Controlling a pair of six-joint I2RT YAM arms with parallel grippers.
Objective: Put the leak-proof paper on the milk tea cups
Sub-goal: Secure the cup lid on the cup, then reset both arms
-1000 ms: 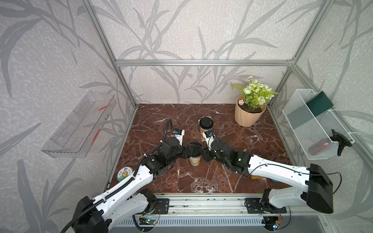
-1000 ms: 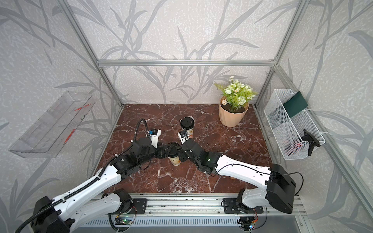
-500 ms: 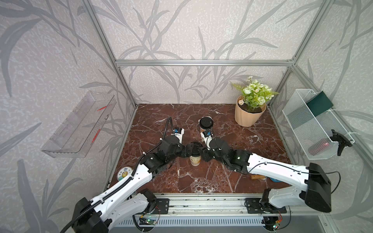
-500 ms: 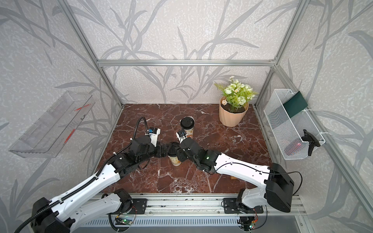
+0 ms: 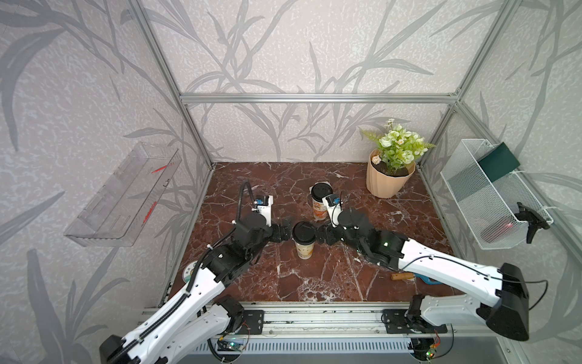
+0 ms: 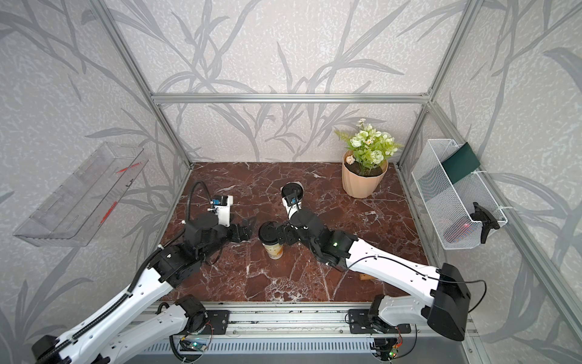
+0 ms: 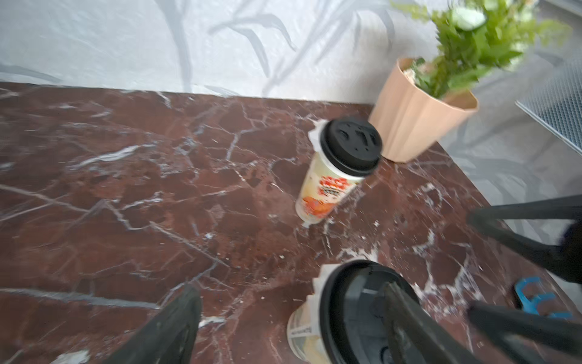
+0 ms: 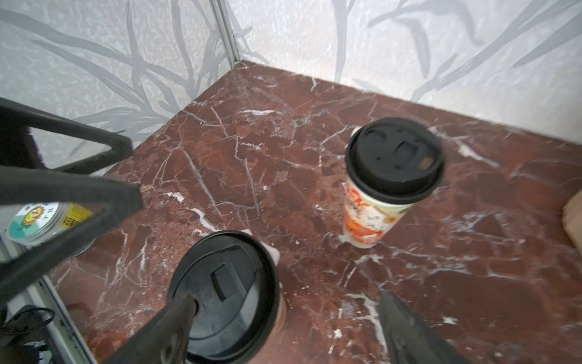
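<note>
The near cup (image 5: 304,241) stands between the left hand (image 5: 286,232) and the right hand (image 5: 321,234), close to both, blocking the way across. The far cup (image 5: 320,201) stands behind the right hand. The plant pot (image 5: 389,181) fills the back right corner. The bench (image 5: 315,277) is bare in front of the near cup and at the back left.

Peach plant pot (image 5: 389,181) stands near a hanging wire basket (image 5: 491,205)

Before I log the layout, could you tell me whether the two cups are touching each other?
Apart. The right wrist view shows bare table between the near cup and the far cup.
</note>
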